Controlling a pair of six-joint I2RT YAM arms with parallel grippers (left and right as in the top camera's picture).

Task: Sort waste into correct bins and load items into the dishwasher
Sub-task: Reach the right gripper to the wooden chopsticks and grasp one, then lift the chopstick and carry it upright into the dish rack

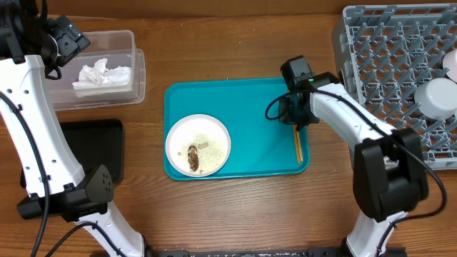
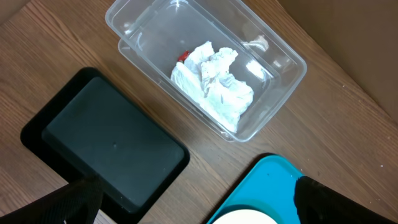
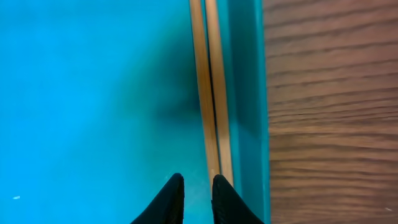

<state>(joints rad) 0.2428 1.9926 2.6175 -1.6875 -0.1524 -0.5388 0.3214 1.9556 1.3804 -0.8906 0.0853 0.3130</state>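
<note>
Right pincer (image 3: 198, 182), almost shut, a sliver of teal tray (image 3: 93, 93) between its fingertips; whether it grips anything cannot be told. Chopsticks (image 3: 210, 93) run straight ahead from one fingertip, flush along the tray's raised edge; bare floor beyond the other.

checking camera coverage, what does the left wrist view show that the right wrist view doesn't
Only the left wrist view: the clear tub holding white tissues and a red wrapper, the black tray, the edge of a white plate, and the open left hand.
Only the right wrist view: the chopsticks along the tray's wall, with the right hand almost shut at their middle.
Both: the teal serving tray and the wooden table.
</note>
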